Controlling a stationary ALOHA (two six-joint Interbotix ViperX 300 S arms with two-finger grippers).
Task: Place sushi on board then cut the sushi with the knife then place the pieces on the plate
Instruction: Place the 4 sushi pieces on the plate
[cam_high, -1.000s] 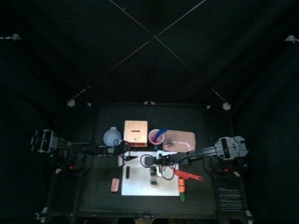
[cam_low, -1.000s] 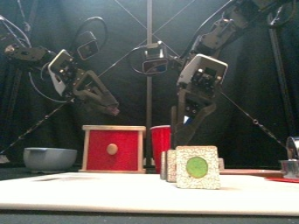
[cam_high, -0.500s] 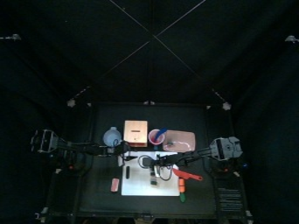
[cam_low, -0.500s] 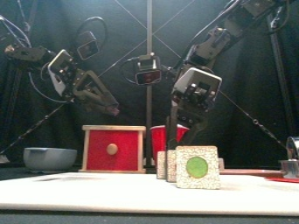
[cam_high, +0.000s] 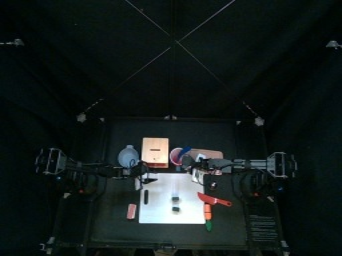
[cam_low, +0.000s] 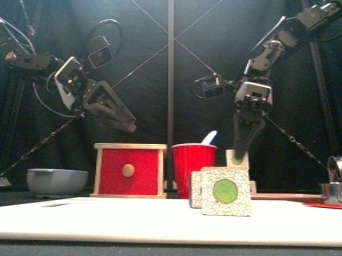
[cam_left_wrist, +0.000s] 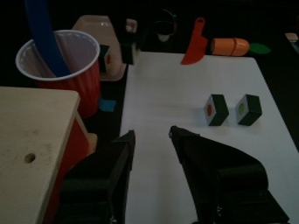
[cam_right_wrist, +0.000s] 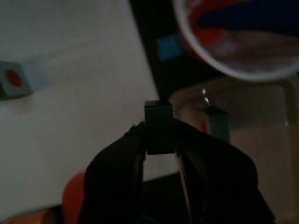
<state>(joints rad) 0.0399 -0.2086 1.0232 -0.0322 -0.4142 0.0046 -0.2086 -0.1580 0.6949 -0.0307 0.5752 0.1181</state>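
White and widest, one cutting board (cam_high: 160, 215) lay mid-table. On its far side stood one wooden box (cam_high: 154, 150), one pink tray (cam_right_wrist: 251, 114), one blue-grey bowl (cam_low: 56, 180) and one red cup (cam_left_wrist: 52, 66) holding one blue knife (cam_left_wrist: 41, 35). One red knife (cam_left_wrist: 193, 42) lay at the board's right edge. Two sushi pieces (cam_left_wrist: 214, 108) sat on the board. The right gripper (cam_right_wrist: 160, 140) was clamped on a third piece (cam_right_wrist: 158, 118) near the cup, while the left gripper (cam_left_wrist: 152, 133) hung with jaws apart, empty.

No writing, number or brand can be read anywhere. The sushi piece (cam_low: 225, 190) at the lower middle of the front view shows only a green round.
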